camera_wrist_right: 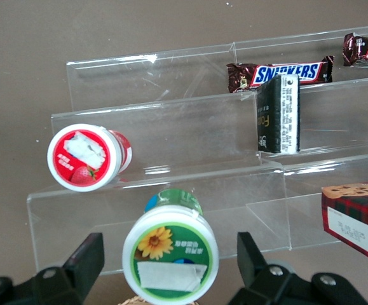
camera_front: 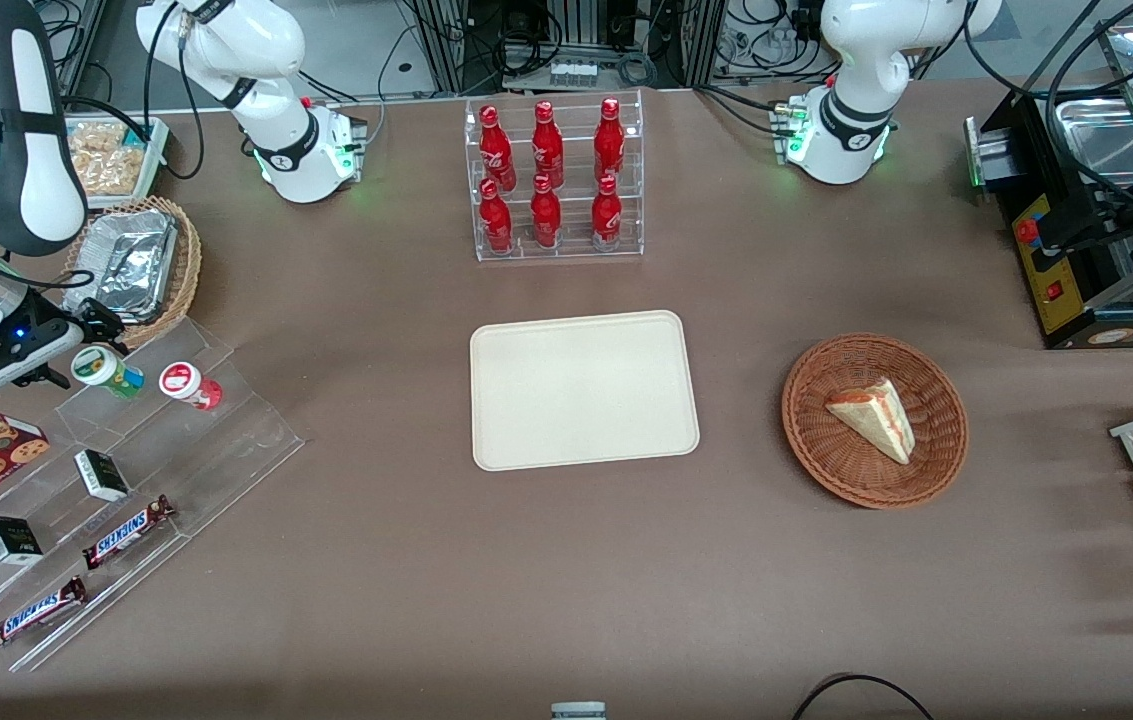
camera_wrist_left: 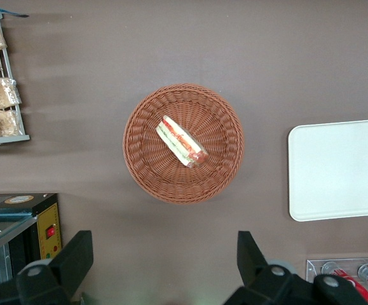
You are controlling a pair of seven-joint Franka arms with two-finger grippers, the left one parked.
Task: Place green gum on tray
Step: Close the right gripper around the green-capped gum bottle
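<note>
at the working arm's end of the table, my gripper (camera_wrist_right: 168, 267) hangs open over a clear stepped rack (camera_front: 116, 480), one finger on each side of the green gum (camera_wrist_right: 171, 254) but not yet pressing it. the gum lies tipped on the top step with its white lid facing me, so i come at its sides. a red gum (camera_front: 190, 385) lies just beside it. the tray (camera_front: 584, 389) waits bare mid-table, well apart.

arm (camera_front: 16, 130): glossy white shell, black joint bands | wrist: blue light, black cable | claw (camera_wrist_right: 164, 270): black, visible screws
</note>
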